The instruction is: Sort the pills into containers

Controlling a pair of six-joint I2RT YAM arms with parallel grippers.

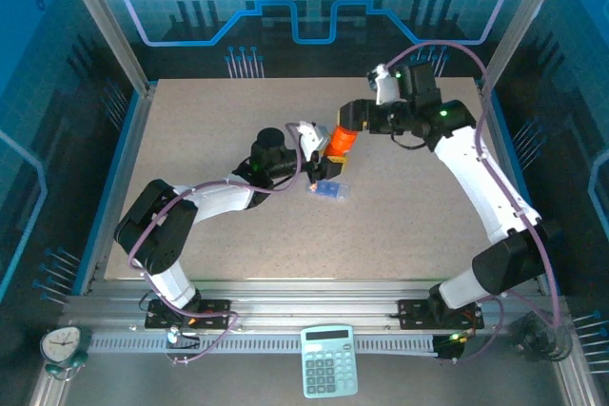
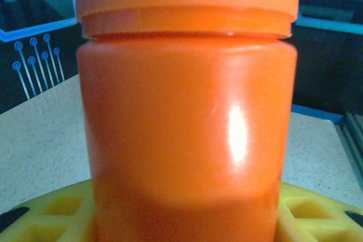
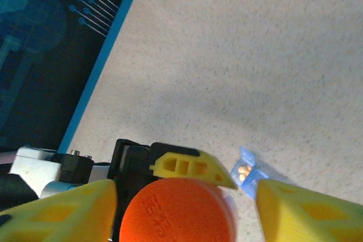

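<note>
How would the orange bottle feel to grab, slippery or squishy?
Probably slippery: the bottle has a bright glare on its smooth side. It looks like hard plastic, so it is likely stiff, not squishy. It is round too, so if it were laid on its side it would probably roll.

Two white arms with black joints and yellow fingers

The left arm (image 1: 219, 199) and the right arm (image 1: 476, 173) have smooth white link shells joined by rounded black joint housings. Each stands on a black base plate (image 1: 190, 309) at the near rail. A thin grey-purple cable (image 1: 433, 44) runs in loose loops along each arm, and small green lamps (image 1: 442, 113) glow on the joints. The fingers (image 3: 300, 213) are wedge-shaped yellow moulded plastic with rectangular pockets sunk into their sides.
</note>
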